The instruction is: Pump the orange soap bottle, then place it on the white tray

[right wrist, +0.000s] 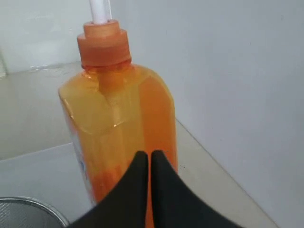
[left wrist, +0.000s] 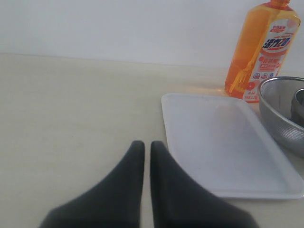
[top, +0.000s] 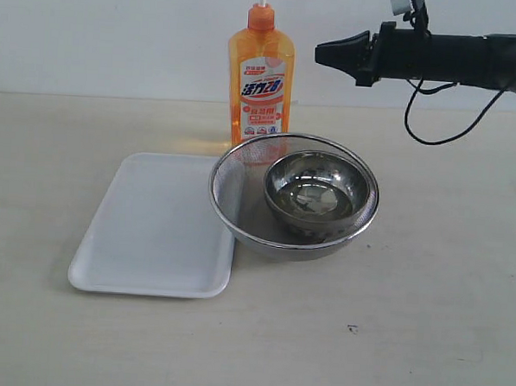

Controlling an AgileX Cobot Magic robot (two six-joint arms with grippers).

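Note:
The orange soap bottle [top: 260,81] stands upright at the back of the table, behind the strainer; its pump head is cut off by the top of the exterior view, only the white stem shows. It also shows as the bottle [left wrist: 262,50] and the bottle [right wrist: 121,133] in the wrist views. The white tray [top: 157,227] lies flat in front and to the left, bare. My right gripper [top: 319,52] hovers high to the right of the bottle, level with its shoulder, shut and apart from it. My left gripper [left wrist: 147,145] is shut beside the tray [left wrist: 223,142], holding nothing.
A round steel mesh strainer [top: 232,196] with a metal bowl [top: 317,192] inside stands right of the tray, just in front of the bottle. A wall runs close behind the bottle. A black cable [top: 444,116] hangs from the right arm.

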